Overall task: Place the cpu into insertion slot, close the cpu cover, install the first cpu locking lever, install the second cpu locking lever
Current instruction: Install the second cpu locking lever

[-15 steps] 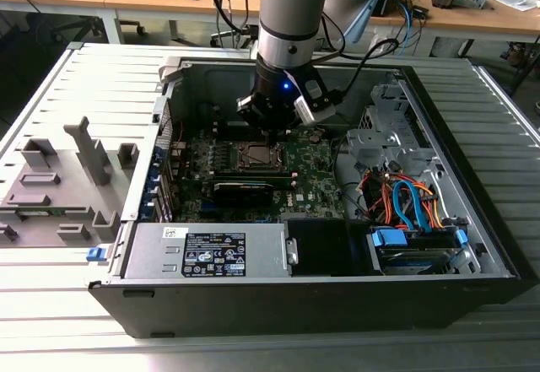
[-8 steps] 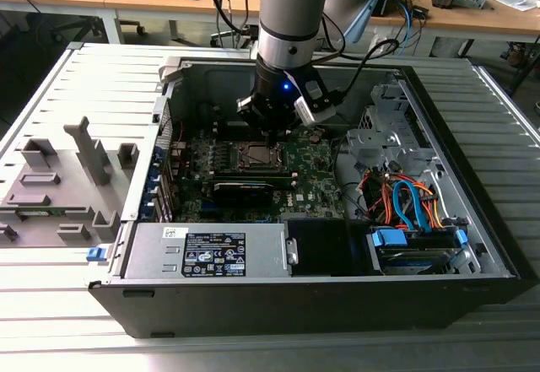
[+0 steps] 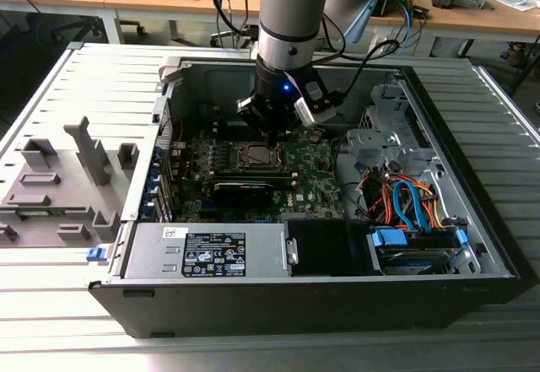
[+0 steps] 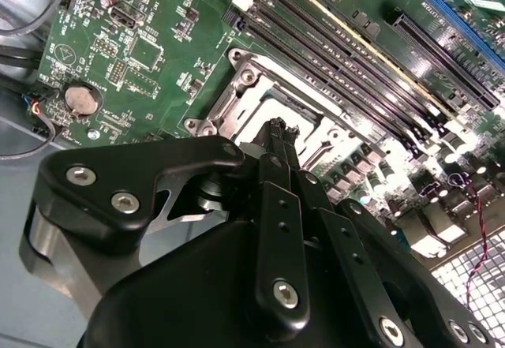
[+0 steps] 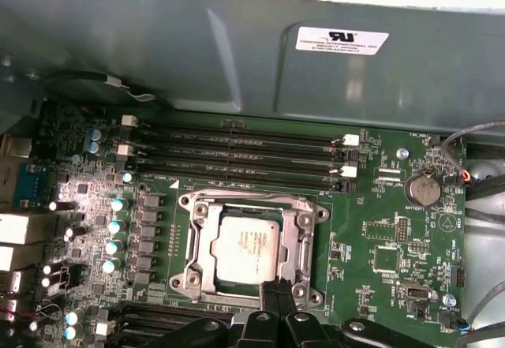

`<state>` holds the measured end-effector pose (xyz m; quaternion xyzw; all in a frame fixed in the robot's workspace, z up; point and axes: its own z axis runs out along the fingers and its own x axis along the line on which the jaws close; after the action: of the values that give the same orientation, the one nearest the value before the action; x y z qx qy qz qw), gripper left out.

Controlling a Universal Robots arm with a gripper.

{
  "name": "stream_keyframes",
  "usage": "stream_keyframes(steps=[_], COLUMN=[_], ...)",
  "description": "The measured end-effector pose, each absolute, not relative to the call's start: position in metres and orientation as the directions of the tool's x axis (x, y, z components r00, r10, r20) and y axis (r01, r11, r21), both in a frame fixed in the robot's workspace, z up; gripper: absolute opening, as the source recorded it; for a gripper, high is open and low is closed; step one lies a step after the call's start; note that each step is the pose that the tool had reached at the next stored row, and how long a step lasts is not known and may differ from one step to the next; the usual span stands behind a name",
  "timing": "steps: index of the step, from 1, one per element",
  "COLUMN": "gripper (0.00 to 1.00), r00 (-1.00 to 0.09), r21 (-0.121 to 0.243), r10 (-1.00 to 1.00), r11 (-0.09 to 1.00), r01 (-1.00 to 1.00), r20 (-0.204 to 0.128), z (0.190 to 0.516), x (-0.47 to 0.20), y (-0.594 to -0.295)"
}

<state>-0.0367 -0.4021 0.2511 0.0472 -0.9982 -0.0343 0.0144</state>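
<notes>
The cpu (image 5: 247,245) sits in the insertion slot (image 5: 197,247), the cpu cover (image 5: 293,241) down around it; the fingers (image 5: 276,294), pressed together and empty, touch the cover's edge.

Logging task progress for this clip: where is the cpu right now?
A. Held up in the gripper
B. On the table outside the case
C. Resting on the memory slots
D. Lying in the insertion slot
D: in the first wrist view the cpu lies flat inside the insertion slot, framed by the cpu cover.
</notes>
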Motion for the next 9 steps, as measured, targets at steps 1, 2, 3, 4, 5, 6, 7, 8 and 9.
stream_keyframes(steps=[1,2,3,4,5,6,7,8,9], gripper=[0.11,0.11,0.11,0.11,0.11,0.11,0.11,0.11,0.11], r00=[-0.995,-0.995,-0.995,-0.995,-0.995,-0.995,-0.995,-0.995,-0.995], r21=[0.070,0.070,0.070,0.070,0.070,0.070,0.070,0.070,0.070], r10=[-0.095,-0.095,-0.095,-0.095,-0.095,-0.095,-0.095,-0.095,-0.095], r11=[0.993,0.993,0.993,0.993,0.993,0.993,0.993,0.993,0.993], r01=[-0.093,-0.093,-0.093,-0.093,-0.093,-0.093,-0.093,-0.093,-0.093], r20=[0.025,0.025,0.025,0.025,0.025,0.025,0.025,0.025,0.025], z=[0.2511,0.2511,0.2511,0.2511,0.2511,0.2511,0.2511,0.2511,0.2511], x=[-0.0366,-0.0367,-0.0367,-0.0366,-0.0366,-0.0367,-0.0366,-0.0367,-0.0367], y=[-0.4023,-0.4026,-0.4029,-0.4031,-0.4034,-0.4037,-0.4040,-0.4043,-0.4050])
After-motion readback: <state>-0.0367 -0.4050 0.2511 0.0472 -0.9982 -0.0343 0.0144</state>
